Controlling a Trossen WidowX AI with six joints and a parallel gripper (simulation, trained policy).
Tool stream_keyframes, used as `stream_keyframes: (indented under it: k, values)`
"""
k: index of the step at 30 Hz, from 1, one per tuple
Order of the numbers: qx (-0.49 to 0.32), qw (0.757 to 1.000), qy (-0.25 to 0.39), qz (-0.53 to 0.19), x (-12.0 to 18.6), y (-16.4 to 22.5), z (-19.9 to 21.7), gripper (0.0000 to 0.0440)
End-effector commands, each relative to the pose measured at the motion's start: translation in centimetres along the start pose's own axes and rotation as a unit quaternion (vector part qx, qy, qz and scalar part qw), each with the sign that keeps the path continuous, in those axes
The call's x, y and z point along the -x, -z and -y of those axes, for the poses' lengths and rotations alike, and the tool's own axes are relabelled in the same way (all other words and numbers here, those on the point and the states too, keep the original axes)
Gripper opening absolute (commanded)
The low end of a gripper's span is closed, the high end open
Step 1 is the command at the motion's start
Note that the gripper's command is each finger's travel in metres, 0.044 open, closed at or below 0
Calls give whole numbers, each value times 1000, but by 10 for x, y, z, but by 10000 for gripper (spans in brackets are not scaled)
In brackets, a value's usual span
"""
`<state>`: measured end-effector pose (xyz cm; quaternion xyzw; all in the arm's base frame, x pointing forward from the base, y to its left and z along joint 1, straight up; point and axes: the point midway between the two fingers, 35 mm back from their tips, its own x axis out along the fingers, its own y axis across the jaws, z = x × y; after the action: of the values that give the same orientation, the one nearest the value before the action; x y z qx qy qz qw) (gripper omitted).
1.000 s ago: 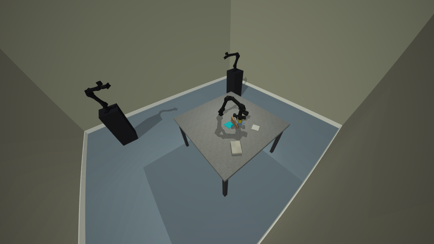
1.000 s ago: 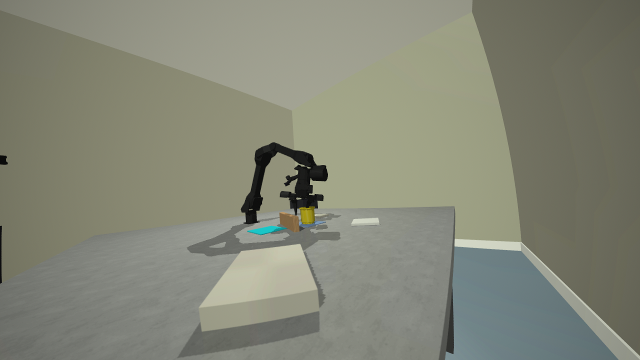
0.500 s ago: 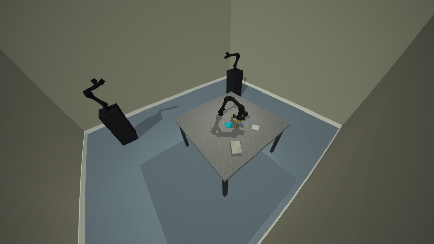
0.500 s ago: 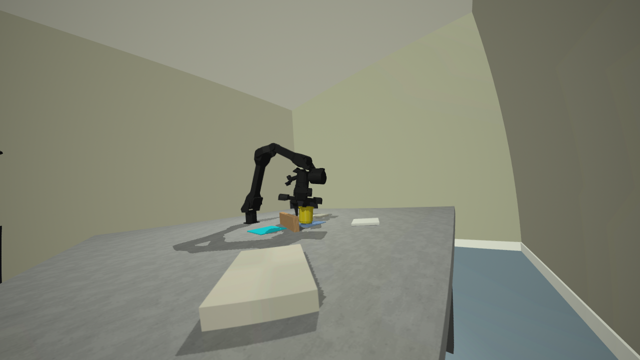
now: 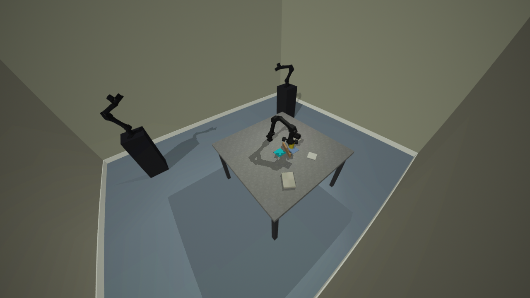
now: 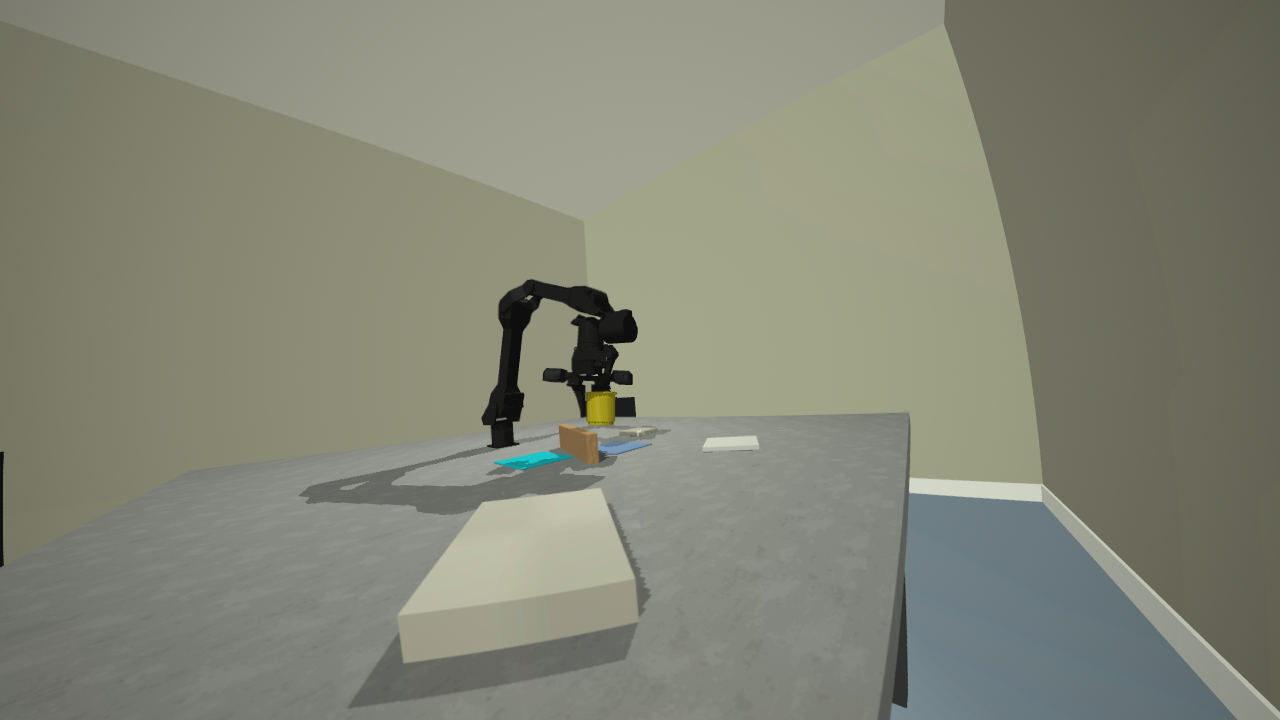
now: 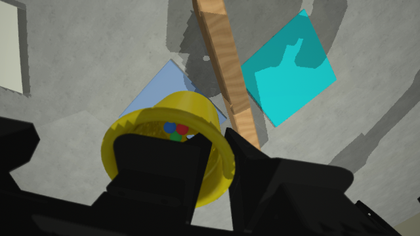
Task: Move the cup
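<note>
My gripper [image 5: 292, 142] [image 6: 600, 388] [image 7: 219, 130] is shut on the wall of the yellow cup [image 5: 291, 146] [image 6: 600, 410] [image 7: 193, 101], one finger inside the cup and one outside. The cup hangs a little above the blue pad [image 5: 295, 150] [image 6: 628, 446] [image 7: 152, 90] and looks slightly tilted in the wrist view. A blue marble [image 7: 169, 127], a red marble [image 7: 182, 128] and a green marble [image 7: 176, 136] show inside; the finger hides part of the inside. The cyan pad [image 5: 278, 152] [image 6: 529, 462] [image 7: 289, 92] lies bare on the other side of the wooden barrier.
The low wooden barrier [image 5: 286, 149] [image 6: 574, 442] [image 7: 226, 59] stands between the pads. A thin white block [image 5: 311, 156] [image 6: 731, 444] [image 7: 8, 49] lies beyond the blue pad. A large cream block [image 5: 287, 179] [image 6: 537, 555] lies near the table's corner. Another flat block [image 6: 638, 431] lies behind the cup.
</note>
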<state>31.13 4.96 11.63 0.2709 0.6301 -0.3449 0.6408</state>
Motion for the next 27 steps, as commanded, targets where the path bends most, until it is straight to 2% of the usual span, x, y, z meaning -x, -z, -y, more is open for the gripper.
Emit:
stream_keyframes:
  k: [1, 14, 27]
  values:
    - [-17, 1000, -12, 1, 10, -6, 4, 19]
    - [-75, 996, -46, 17, 27, -38, 23, 6]
    - [-121, 990, -65, 34, 19, -63, 46, 0]
